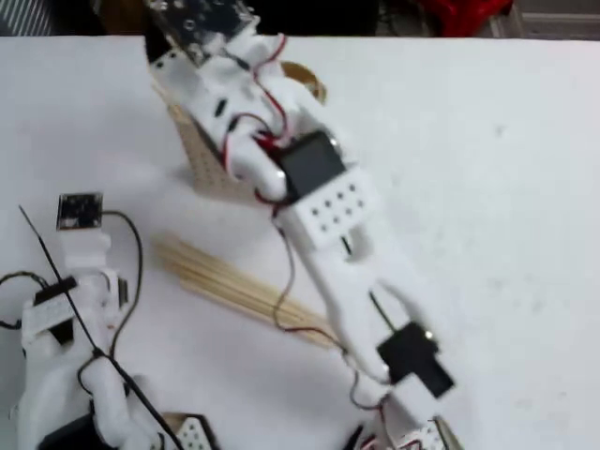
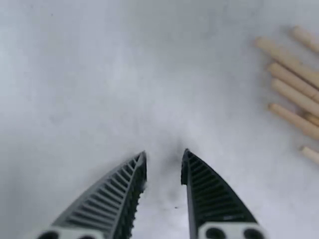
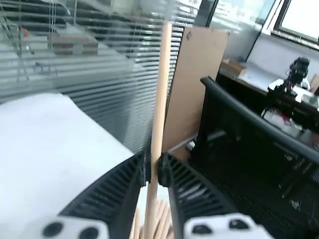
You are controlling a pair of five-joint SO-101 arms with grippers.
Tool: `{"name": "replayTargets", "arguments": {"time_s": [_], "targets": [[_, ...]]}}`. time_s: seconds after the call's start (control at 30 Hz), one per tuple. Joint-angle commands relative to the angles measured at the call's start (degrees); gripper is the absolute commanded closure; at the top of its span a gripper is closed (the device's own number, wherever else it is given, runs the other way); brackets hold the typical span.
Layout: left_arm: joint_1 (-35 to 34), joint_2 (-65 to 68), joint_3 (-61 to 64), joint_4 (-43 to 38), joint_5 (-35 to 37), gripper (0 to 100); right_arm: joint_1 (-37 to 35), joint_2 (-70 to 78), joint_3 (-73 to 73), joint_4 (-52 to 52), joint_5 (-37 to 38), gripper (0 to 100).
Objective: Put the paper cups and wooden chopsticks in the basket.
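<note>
1. The white, smooth table [image 1: 497,187] lies under both arms.
2. The right arm [image 1: 323,202], white plastic with red wiring, stretches diagonally across the table, its far end over the basket [image 1: 202,164].
3. The left arm [image 1: 66,319] stays folded low. The left pincer [image 2: 163,162] points down at bare tabletop, its ribbed black jaws parted by a narrow gap with nothing between them.
4. The basket, tan and woven, sits beneath the right pincer [image 3: 153,164].
5. The loose chopsticks [image 1: 234,281], pale round wooden rods, lie side by side near the left pincer, off to one side and not touching it.
6. The right pincer is clamped on a single chopstick [image 3: 160,99], which stands upright.
</note>
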Motion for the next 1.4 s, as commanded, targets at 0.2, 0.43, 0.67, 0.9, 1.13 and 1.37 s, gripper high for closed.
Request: {"name": "replayTargets", "arguments": {"time_s": [0.2,0.43,0.67,0.9,1.13,1.37], "targets": [[-0.40,-0.40,-0.09,-1.14,0.44,87,-0.22,10.33,-12.22,-8.13,-0.53,98.1],[-0.40,-0.40,-0.09,-1.14,0.44,87,-0.13,11.82,-12.66,-7.69,-0.53,97.7],[-0.40,-0.40,-0.09,-1.14,0.44,87,-0.48,11.30,-12.66,-5.05,-0.53,86.1],[-0.40,-0.40,-0.09,-1.14,0.44,87,-0.13,7.69,-12.66,4.44,-0.44,86.3],[-0.40,-0.40,-0.09,-1.14,0.44,87,-0.22,2.68,-12.22,32.92,0.00,90.7],[-0.40,-0.40,-0.09,-1.14,0.53,87,-0.13,2.95,-9.93,54.55,2.20,91.0]]}}
